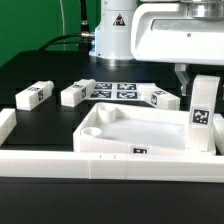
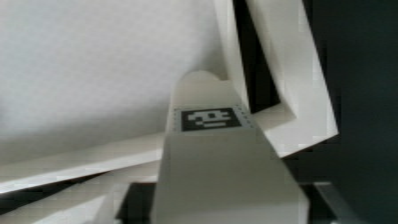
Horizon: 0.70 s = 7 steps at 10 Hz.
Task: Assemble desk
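A square-section white leg (image 1: 201, 118) is held upright, pinched between the jaws of the gripper (image 1: 197, 82), at the corner of the desk top (image 1: 105, 138) on the exterior view's right. The top lies flat on the black table, just behind the border rail (image 1: 60, 165). Whether the leg's lower end is seated in the corner recess cannot be told. The leg should be held plumb, centred over the recess and lowered gently, so that the top is not pushed aside

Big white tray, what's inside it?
Nothing loose shows inside the tray, only round dips in two corners. The upright leg in the gripper covers the corner on the exterior view's right.
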Each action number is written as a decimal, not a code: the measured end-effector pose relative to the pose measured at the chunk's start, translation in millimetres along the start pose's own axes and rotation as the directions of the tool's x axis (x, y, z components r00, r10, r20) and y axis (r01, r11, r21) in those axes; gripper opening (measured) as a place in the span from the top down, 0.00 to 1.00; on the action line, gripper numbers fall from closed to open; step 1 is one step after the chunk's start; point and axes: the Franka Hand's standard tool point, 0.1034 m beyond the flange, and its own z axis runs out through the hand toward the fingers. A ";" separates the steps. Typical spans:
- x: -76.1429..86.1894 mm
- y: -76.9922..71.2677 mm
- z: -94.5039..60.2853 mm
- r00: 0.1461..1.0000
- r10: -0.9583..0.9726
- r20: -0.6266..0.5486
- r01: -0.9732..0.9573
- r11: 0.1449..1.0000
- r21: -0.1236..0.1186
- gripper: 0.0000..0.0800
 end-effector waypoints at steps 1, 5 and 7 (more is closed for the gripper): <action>-0.4 -0.6 0.0 1.000 -0.004 0.000 0.004 1.000 0.000 0.39; -24.9 -8.0 -19.4 0.999 -0.037 0.003 0.037 0.999 0.008 0.19; -38.7 -1.3 -27.4 0.999 -0.052 0.014 0.052 0.999 0.006 0.19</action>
